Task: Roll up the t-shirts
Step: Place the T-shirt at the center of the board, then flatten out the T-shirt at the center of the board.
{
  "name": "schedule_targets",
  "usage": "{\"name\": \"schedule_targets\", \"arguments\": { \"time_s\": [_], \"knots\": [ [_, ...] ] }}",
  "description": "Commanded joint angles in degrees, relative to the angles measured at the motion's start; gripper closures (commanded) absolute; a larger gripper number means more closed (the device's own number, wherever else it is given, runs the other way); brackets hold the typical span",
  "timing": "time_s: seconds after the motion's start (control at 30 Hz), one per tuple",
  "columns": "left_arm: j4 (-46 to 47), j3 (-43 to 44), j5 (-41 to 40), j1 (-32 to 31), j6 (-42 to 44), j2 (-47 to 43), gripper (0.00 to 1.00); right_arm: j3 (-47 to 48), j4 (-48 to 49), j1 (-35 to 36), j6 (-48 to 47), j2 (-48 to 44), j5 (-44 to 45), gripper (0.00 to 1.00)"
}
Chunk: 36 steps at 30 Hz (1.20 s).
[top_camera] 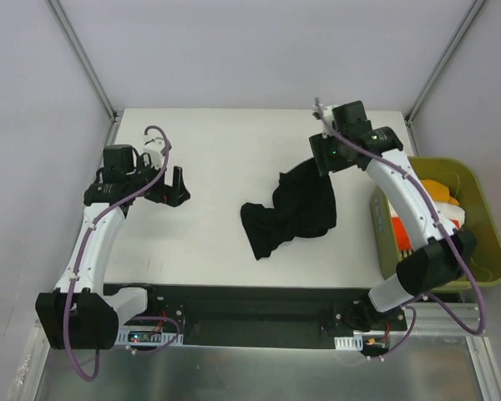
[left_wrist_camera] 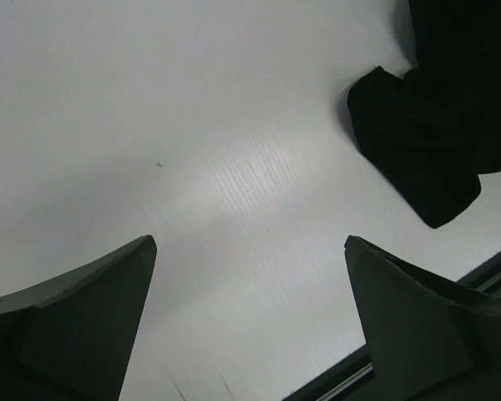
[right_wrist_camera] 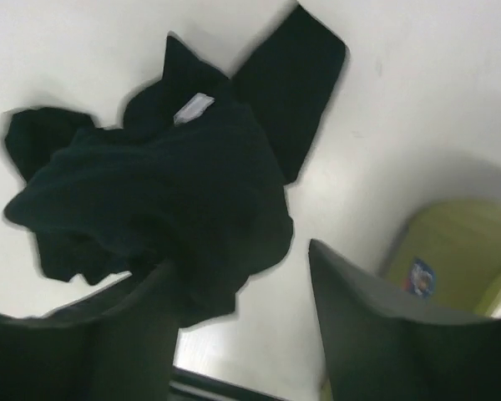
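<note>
The black t-shirt lies crumpled mid-desk, a soft, lumpy heap. The right end effector stands part open at its far end, with cloth well below its fingers rather than pinched. The left end effector gapes wide and empty over finely ribbed white board. Orange and white bundles sit in the olive plastic bin.
</note>
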Motion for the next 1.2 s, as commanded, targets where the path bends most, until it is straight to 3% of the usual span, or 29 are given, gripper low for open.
{"name": "schedule_targets", "arguments": {
  "time_s": [0.0,0.13,0.23,0.27,0.33,0.57,0.8,0.9,0.93,1.03,1.1,1.17],
  "knots": [
    [-0.7,-1.0,2.4,-0.2,-1.4,1.0,0.03,1.0,-4.7,-11.9,5.0,3.8,-7.7,0.29],
    [-0.9,-1.1,3.0,-0.2,-1.4,3.4,0.03,8.0,-5.8,-9.1,-8.0,6.1,-10.9,0.16],
    [-0.8,-1.0,2.9,-0.2,-3.3,4.7,0.01,5.7,-6.4,-3.4,-21.8,4.6,-13.2,0.18],
    [-0.8,-1.2,3.2,-0.2,-3.5,4.8,0.01,4.7,-7.6,-2.1,-25.2,4.0,-17.2,0.23],
    [-0.9,-1.8,3.2,-0.2,-3.6,4.7,0.02,-0.9,-7.2,2.3,-30.4,2.3,-16.4,0.25],
    [-0.9,-2.7,4.0,-0.2,-4.0,4.4,0.02,-11.2,-5.5,6.4,-35.3,5.6,-13.1,0.27],
    [-0.9,-1.8,4.6,-0.2,-4.0,6.2,0.02,-11.8,0.1,7.1,-38.1,14.1,-5.5,0.30],
    [-0.9,-1.5,5.3,-0.3,-4.4,8.5,0.03,-8.1,0.5,7.1,-37.4,17.6,-3.2,0.44],
    [-0.8,-1.3,5.6,-0.2,-4.9,9.2,0.03,-7.0,0.5,7.0,-37.2,18.1,-2.6,0.63],
    [-0.5,-0.5,6.0,-0.7,-5.9,12.3,0.05,-2.2,-1.6,7.0,-36.5,18.0,-2.4,0.91],
    [0.7,0.0,5.6,-1.3,-7.0,14.7,0.06,3.2,-4.0,7.0,-34.7,17.0,-3.3,0.99],
    [2.9,0.2,5.1,-2.8,-9.2,17.2,0.07,7.3,-6.4,6.8,-31.5,14.0,-6.4,0.99]
  ]
}}
